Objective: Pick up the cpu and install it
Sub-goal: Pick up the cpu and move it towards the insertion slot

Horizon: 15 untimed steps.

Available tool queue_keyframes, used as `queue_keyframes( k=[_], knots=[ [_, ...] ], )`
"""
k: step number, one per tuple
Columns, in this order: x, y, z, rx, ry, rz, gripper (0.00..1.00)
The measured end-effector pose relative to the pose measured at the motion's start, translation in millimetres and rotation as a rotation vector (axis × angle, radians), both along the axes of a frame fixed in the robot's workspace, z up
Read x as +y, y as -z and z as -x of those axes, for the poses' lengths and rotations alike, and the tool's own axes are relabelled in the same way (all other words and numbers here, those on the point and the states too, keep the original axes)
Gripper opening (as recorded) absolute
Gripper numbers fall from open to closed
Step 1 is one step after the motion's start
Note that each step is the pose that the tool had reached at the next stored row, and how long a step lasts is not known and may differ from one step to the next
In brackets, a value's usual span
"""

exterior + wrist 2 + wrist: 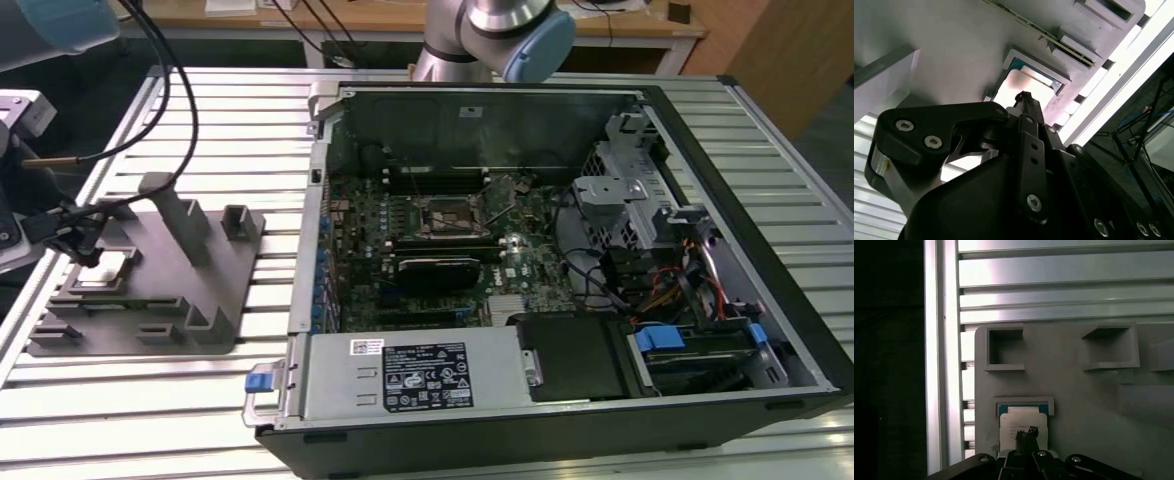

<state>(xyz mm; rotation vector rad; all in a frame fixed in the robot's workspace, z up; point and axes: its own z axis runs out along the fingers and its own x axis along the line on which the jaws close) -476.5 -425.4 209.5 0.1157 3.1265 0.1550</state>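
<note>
The cpu [1022,421] lies flat in a shallow square pocket of the grey tray [1079,405], its pale metal top edged by a teal rim. In the second wrist view the cpu [1021,82] shows bright inside the same pocket. My gripper [1026,436] hangs directly over it, its dark tip [1024,99] at or just above the chip's top; contact cannot be made out. In the exterior view my gripper [70,236] is low over the tray [147,300] near the exterior view's left edge. The black socket [447,218] sits on the motherboard inside the open computer case.
The open computer case [561,260] lies on the slatted metal table [240,110], on the exterior view's right of the tray. Upright posts [174,215] rise from the tray close to my gripper. Cables [167,90] hang from the arm above.
</note>
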Motion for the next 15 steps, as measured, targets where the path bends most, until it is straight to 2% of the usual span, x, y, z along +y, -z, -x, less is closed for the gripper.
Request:
queue_keyframes(
  k=[7, 15],
  knots=[
    [0.0, 9.9, 2.2, 0.0001, -0.002, -0.003, 0.11],
    [0.0, 10.7, 2.3, -0.0001, -0.007, -0.0042, 0.11]
  ],
)
